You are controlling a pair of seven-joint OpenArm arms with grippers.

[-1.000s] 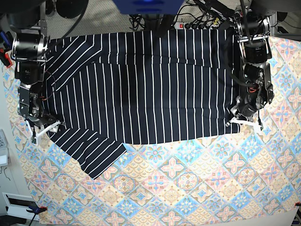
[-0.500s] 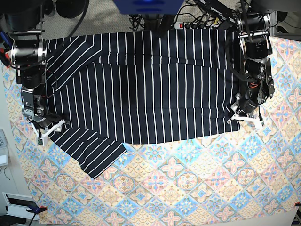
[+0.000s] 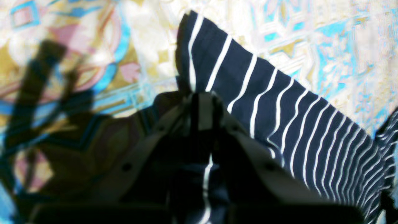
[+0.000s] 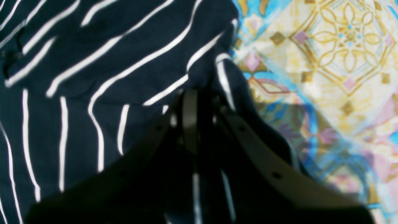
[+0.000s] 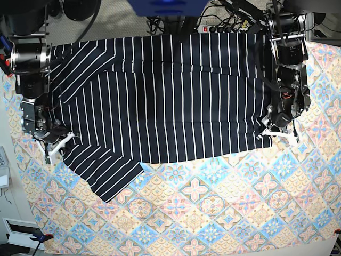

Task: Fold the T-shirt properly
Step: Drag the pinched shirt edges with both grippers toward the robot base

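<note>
**Right claw closes on the shirt's edge**

Since a second ago, the right claw point(image 5: 59, 140) has pinched shut on the T-shirt point(image 5: 160, 101) near its sleeve, at the base view's left. That navy pinstriped shirt lies spread flat on the patterned tablecloth point(image 5: 224, 213). Opposite, the left claw point(image 5: 278, 133) stays clamped on the shirt's hem corner.
</note>
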